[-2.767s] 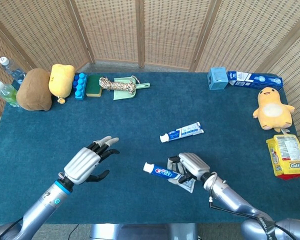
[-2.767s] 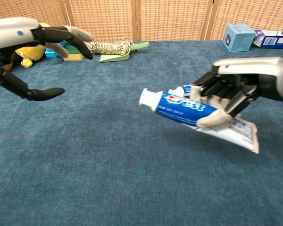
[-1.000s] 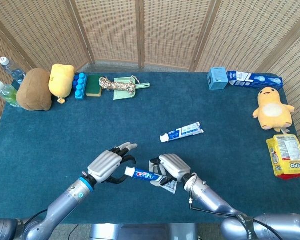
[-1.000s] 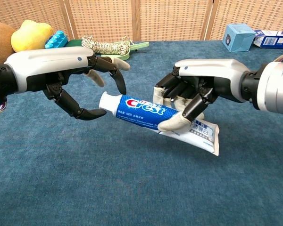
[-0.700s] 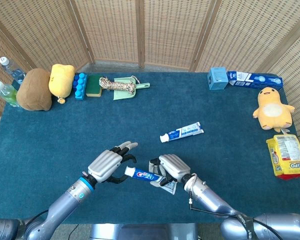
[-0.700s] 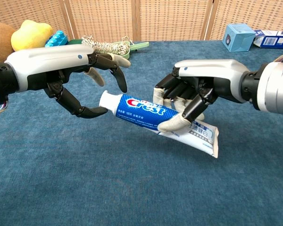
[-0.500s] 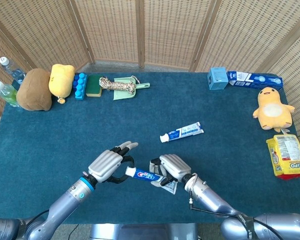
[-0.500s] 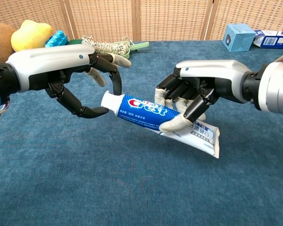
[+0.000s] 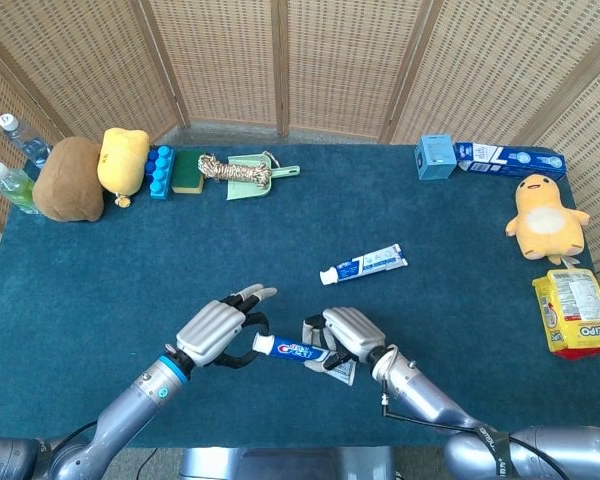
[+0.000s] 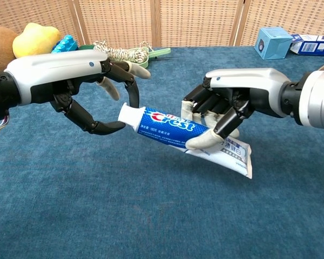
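My right hand (image 10: 240, 100) (image 9: 352, 333) grips a blue and white Crest toothpaste tube (image 10: 170, 128) (image 9: 305, 352) by its flat end and holds it above the blue cloth, white cap pointing left. My left hand (image 10: 65, 75) (image 9: 212, 333) meets it from the left. Its thumb lies under the cap and one curled finger comes down above it, but the cap isn't pinched between them, while the other fingers stay spread. A second toothpaste tube (image 9: 363, 265) lies on the table behind both hands.
Back left: brown plush (image 9: 68, 180), yellow plush (image 9: 122, 160), blue blocks (image 9: 160, 171), sponge (image 9: 188, 171), rope on a green dustpan (image 9: 242, 172), two bottles (image 9: 10, 185). Back right: blue box (image 9: 435, 157), long carton (image 9: 508, 158). Right edge: yellow duck plush (image 9: 545, 217), yellow packet (image 9: 575, 312).
My right hand carried the tube leftward to the left hand, which came in from the left. Over the last second the right hand shifted slightly right with the tube, while the left hand hardly moved.
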Tool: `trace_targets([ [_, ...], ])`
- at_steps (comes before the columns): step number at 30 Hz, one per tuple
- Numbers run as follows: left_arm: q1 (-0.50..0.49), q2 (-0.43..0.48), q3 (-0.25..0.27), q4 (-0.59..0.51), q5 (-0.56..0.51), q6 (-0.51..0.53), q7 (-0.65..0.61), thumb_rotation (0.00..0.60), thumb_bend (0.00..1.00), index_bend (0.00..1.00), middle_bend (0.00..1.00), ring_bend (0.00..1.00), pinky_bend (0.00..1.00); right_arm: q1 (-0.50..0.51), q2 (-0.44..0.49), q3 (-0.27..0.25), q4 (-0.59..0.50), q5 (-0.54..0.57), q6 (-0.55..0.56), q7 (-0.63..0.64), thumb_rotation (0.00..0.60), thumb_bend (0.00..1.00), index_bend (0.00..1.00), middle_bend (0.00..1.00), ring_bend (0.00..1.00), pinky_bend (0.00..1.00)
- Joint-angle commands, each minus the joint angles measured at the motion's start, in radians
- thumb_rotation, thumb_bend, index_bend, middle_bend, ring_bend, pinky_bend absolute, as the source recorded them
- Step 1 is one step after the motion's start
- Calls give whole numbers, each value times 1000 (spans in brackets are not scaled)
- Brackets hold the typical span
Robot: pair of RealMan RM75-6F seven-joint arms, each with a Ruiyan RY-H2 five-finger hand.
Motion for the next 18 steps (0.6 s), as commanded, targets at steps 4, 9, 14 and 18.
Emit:
trace_targets([
  [4, 3, 3, 1, 3, -5, 14, 9, 600, 384, 548, 103, 66, 231, 5, 3, -6, 20, 25, -1, -15, 600, 560, 880, 736, 703, 759],
  [9, 6, 3, 4, 6, -13, 22, 16, 600, 385, 578, 113, 67, 237, 12, 4, -13, 31, 67, 13, -47, 600, 560, 879, 741, 707, 762],
  [14, 6, 3, 4, 7, -18, 24, 18, 600, 385, 584, 114, 68, 237, 17, 5, -13, 28, 97, 15, -61, 600, 561, 879, 744, 710, 764],
  [18, 6, 1, 1, 6, -17, 27, 14, 600, 385, 583, 110, 68, 233, 23, 7, -13, 24, 107, 22, -77, 600, 562, 879, 744, 710, 764],
])
